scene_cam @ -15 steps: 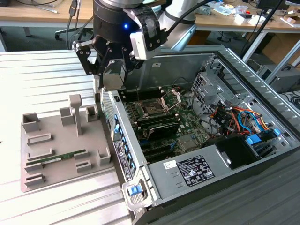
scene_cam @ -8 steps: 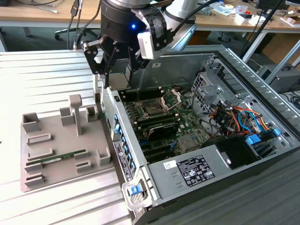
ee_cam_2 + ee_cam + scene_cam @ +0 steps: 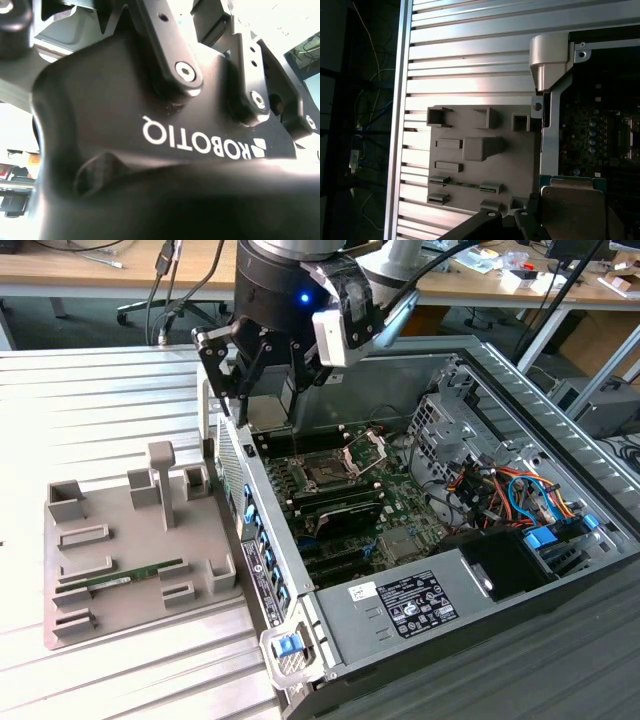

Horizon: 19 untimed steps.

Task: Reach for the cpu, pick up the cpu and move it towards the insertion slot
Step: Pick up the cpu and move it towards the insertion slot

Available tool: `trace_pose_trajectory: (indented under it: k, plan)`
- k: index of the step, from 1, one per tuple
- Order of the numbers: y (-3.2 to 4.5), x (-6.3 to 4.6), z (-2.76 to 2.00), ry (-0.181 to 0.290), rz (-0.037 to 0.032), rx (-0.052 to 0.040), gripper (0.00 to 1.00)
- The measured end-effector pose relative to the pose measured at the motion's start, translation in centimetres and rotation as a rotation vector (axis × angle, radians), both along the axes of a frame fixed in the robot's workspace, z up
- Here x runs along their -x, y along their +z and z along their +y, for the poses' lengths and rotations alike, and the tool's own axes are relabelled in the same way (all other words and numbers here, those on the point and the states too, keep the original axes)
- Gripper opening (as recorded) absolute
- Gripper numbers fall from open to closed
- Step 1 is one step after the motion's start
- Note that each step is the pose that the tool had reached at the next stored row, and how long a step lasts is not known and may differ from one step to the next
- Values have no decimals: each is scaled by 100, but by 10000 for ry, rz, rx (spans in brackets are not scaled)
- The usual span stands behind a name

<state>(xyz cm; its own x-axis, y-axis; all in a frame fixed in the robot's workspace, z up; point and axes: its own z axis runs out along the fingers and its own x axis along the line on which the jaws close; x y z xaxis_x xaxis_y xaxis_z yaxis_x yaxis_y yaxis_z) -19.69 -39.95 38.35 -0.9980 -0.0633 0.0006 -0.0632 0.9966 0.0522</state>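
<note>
Silvery cpu (image 3: 572,207) sits clamped in the gripper (image 3: 262,380), whose fingers are closed on its edges, keeping it flat. It hangs above the case's left wall, with the insertion slot (image 3: 326,477) to the right on the motherboard (image 3: 375,510).

Matt grey plastic fixture tray (image 3: 130,570) lies on a ribbed, brushed-metal table (image 3: 90,400).

White lettering (image 3: 197,142) runs inverted across the black housing (image 3: 100,100), second wrist view. Exterior view, lower middle: the power supply label (image 3: 418,603), print too small to read.
</note>
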Motion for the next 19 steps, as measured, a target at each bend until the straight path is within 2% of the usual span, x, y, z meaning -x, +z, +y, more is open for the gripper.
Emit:
trace_pose_trajectory:
  k: [19]
  plan:
    - [-54, -330, 0, 1, 2, 1, 55]
